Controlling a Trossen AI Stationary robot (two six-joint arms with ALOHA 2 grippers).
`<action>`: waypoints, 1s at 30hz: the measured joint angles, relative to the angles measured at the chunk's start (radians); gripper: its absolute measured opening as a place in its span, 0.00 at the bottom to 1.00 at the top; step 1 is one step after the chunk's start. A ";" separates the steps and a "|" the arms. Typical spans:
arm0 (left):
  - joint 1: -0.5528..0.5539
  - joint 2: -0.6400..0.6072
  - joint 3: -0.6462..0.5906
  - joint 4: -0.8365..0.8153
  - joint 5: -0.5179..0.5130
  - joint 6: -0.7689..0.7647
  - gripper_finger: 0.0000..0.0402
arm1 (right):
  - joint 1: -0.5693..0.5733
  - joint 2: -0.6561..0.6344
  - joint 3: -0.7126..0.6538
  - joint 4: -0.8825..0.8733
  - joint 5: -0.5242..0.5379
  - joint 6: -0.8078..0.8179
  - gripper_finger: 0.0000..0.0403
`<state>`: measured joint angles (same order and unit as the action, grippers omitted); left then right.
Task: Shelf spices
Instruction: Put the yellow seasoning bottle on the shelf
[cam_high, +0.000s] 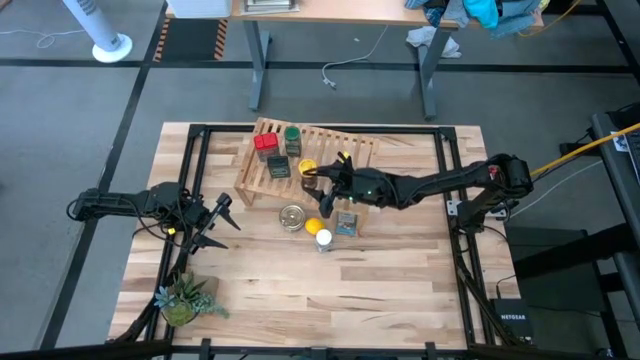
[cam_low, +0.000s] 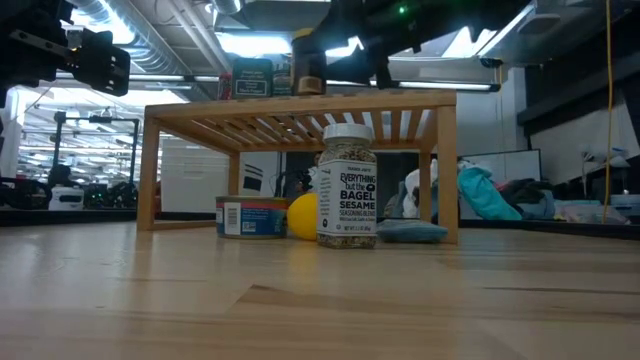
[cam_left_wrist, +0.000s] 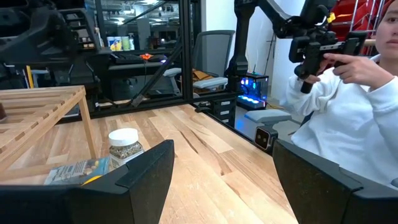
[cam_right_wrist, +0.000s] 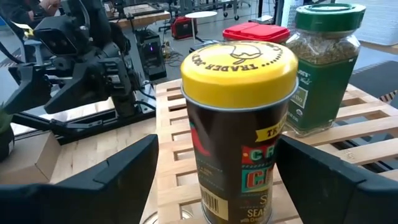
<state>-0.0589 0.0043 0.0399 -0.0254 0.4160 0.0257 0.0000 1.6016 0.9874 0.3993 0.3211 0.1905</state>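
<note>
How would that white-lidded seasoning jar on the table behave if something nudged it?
The white-lidded jar stands tall on a narrow base, so it would probably tip rather than slide. Once down, its round body might roll. It looks full, so likely fairly heavy for its size.

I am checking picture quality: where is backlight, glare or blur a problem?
Low view: bright ceiling lights behind the shelf leave the containers on top as dark silhouettes; the white-lidded jar stays readable. Right wrist view: the yellow-lidded jar is sharp, the room behind soft. High view: even light, no glare.
</note>
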 joint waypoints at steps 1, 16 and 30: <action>0.000 0.000 0.000 0.000 0.000 0.000 0.66 | 0.005 0.000 0.000 0.000 0.005 0.000 0.80; 0.000 0.000 0.000 0.000 0.000 0.000 0.66 | 0.041 0.000 0.000 0.003 0.009 0.061 0.80; 0.000 0.000 0.000 0.000 0.000 0.000 0.66 | 0.033 0.000 0.000 0.003 0.073 -0.045 0.80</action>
<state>-0.0586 0.0043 0.0399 -0.0257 0.4160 0.0257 0.0329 1.6016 0.9874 0.4019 0.3945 0.1460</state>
